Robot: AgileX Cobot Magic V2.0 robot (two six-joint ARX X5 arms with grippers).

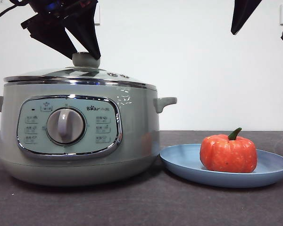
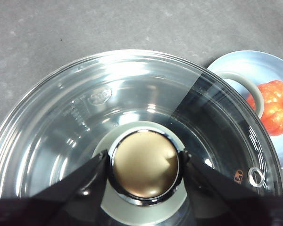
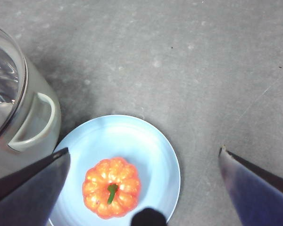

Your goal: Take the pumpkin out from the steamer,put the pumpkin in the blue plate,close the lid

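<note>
The lid (image 1: 80,75) sits on the pale green steamer (image 1: 80,136), covering it. My left gripper (image 2: 144,157) is half open around the lid's round knob (image 2: 145,165), one jaw on each side; in the front view it (image 1: 85,52) comes down from the top left onto the knob (image 1: 85,60). The orange pumpkin (image 1: 228,153) with a green stem stands upright in the blue plate (image 1: 179,160) to the right of the steamer. My right gripper (image 3: 145,150) is open and empty, high above the pumpkin (image 3: 112,187) and the plate (image 3: 132,141); it shows at the front view's top right (image 1: 243,16).
The steamer's side handle (image 3: 33,127) reaches close to the plate's rim. The dark grey table (image 1: 141,207) runs in front of both and, in the right wrist view, beyond the plate (image 3: 203,70). A white wall stands behind.
</note>
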